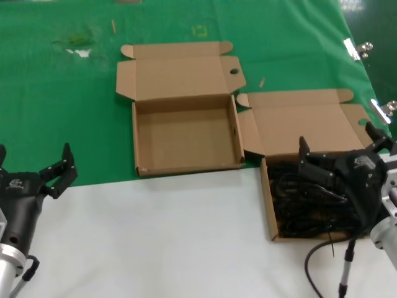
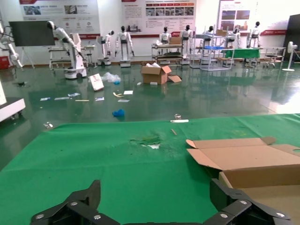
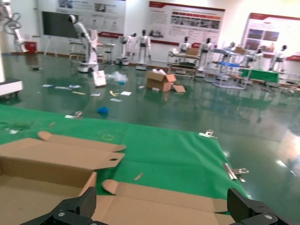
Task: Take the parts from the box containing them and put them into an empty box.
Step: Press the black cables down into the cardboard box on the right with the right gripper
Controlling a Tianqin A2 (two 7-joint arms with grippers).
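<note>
Your right gripper [image 1: 338, 158] hangs just over the cords [image 1: 310, 205], fingers spread wide, nothing in its grasp yet — the cords lie as a tangled black pile in the full box [image 1: 268, 205]. Take that box as landmark: the empty box [image 1: 186, 133] sits just beside it on its left, lid flaps almost touching, on the green cloth [image 1: 62, 112]. The full box rests partly on the white table [image 1: 155, 236] strip nearer the robot. Your left gripper [image 1: 53, 171] is parked well away to the left of the full box, near the cloth's edge, also spread open and holding nothing; the left wrist view shows its fingertips [image 2: 89, 197] wide apart.

Risks from here, as a judgement: the cords look knotted together, so closing on one loop may drag several bundles or hook a plug on the box wall, and the light cardboard could lift or slide with it. A shallow pinch may slip off the rounded cable. The thin grey cable [image 1: 325, 257] trailing off the right arm, on the table just below the full box, could snag on the box corner. Carrying across, a dangling loop could catch the side walls [image 1: 298, 121] between the two boxes.

Writing: a small white logo on each gripper body, unreadable. Wall posters in the wrist views carry text, too small to read. No print seen on the boxes.
</note>
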